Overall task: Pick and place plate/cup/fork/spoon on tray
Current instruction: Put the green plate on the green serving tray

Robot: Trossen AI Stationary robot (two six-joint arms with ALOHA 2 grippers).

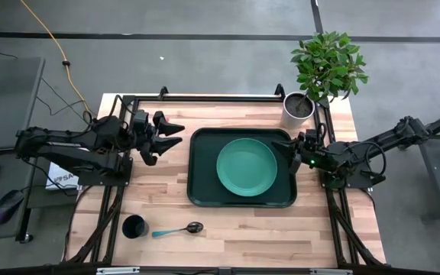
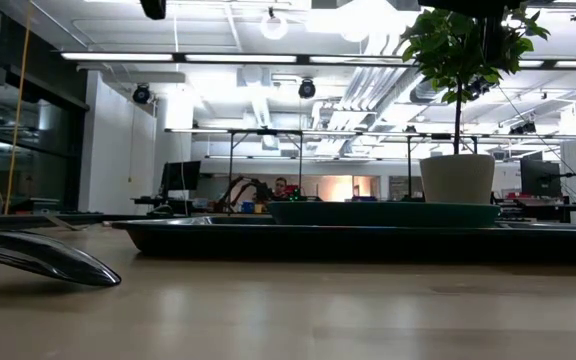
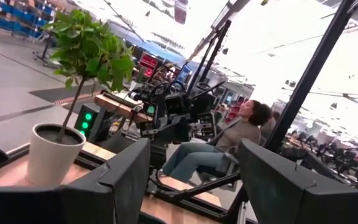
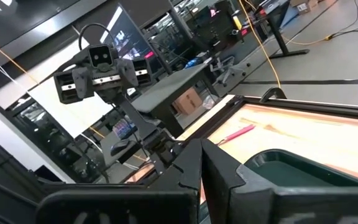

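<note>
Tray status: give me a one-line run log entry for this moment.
plate on tray | cup, spoon on table | left gripper open | right gripper shut

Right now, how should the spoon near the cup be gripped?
Take the spoon at mid-handle, coming straight down with the fingers across the handle's line. It lies flat, handle toward the cup, bowl away; the thin straight handle offers a better pinch than the rounded bowl. The open left gripper seems nearer.

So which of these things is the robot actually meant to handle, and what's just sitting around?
For the job: plate, tray, cup, spoon, fork.
Just lying about: plant pot, computer mouse, yellow cable.
</note>
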